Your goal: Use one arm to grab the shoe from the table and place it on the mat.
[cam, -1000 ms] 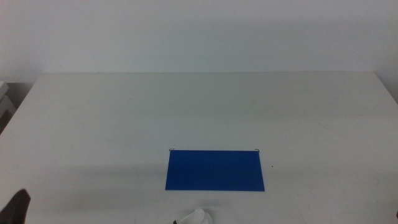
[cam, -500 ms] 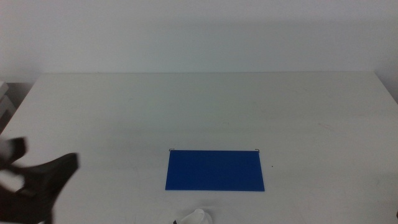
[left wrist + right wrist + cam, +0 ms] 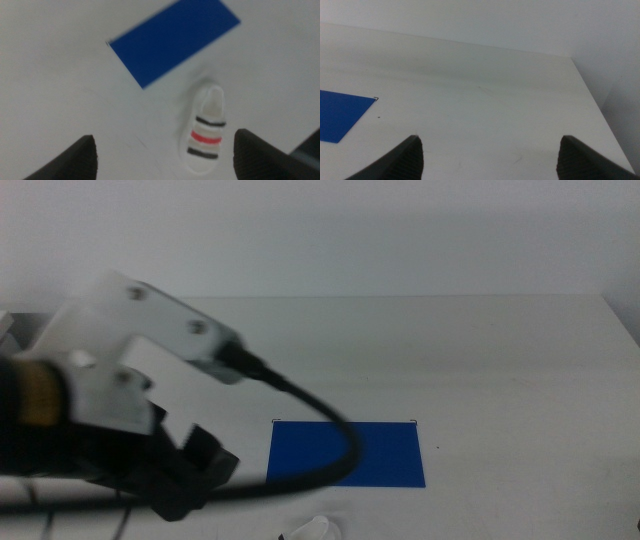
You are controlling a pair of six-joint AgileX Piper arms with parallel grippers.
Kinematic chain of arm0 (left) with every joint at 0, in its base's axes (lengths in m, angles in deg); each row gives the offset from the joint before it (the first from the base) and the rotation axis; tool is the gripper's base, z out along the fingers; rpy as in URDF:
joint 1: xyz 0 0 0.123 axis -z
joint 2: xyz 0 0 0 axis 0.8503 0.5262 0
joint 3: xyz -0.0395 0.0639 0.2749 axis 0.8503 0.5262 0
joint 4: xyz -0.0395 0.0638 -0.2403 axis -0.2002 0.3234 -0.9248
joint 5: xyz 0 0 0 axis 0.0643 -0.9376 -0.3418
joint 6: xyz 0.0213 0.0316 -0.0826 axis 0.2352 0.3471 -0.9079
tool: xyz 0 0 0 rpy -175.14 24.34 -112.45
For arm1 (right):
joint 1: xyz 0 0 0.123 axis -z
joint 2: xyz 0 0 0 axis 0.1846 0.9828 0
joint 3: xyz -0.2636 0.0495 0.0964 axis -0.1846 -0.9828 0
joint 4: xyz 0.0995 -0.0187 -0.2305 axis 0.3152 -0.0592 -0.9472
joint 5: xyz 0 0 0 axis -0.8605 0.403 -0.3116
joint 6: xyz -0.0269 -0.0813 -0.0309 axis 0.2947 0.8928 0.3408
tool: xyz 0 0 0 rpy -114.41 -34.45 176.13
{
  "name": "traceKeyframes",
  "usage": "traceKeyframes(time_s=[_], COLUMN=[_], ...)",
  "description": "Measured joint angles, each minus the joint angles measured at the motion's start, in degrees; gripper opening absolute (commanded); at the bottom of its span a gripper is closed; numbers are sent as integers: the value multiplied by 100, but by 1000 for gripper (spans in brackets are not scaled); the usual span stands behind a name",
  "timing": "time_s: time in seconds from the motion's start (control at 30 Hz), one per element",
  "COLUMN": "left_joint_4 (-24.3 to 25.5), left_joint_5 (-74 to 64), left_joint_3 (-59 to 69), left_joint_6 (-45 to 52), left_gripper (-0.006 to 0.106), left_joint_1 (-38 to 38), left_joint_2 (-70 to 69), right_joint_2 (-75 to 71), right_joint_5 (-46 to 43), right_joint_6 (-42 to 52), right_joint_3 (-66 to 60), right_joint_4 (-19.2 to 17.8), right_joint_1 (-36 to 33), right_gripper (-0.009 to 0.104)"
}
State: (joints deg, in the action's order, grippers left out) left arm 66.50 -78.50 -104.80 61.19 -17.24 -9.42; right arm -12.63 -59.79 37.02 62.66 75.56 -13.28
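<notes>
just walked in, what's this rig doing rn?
The left arm is over the table's near left part, its left gripper open, high and to the left of the shoe, not touching it. The shoe lies on the table just off the blue mat, not on it. The right gripper waits, open and empty, over bare table.

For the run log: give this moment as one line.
left gripper: open, left of shoe | shoe: on table, beside mat | right gripper: open, waiting
</notes>
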Motion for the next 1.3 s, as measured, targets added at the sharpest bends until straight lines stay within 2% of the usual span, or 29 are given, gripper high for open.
traceKeyframes(time_s=[0.27, 0.8, 1.07, 1.3], left_joint_4=[-519, -1385, -1371, -1065], left_joint_5=[-506, -634, -80, 323], left_joint_3=[-123, -123, -123, -123], left_joint_6=[0, 306, 668, 681], left_gripper=[94, 94, 94, 94], left_joint_1=[22, 24, 383, 535], left_joint_2=[909, 1826, 2597, 3335], right_joint_2=[0, 0, 0, 0], right_joint_5=[0, 0, 0, 0], right_joint_6=[0, 0, 0, 0], right_joint_3=[0, 0, 0, 0], right_joint_4=[0, 0, 0, 0], right_joint_1=[0, 0, 0, 0], right_gripper=[78, 78, 78, 78])
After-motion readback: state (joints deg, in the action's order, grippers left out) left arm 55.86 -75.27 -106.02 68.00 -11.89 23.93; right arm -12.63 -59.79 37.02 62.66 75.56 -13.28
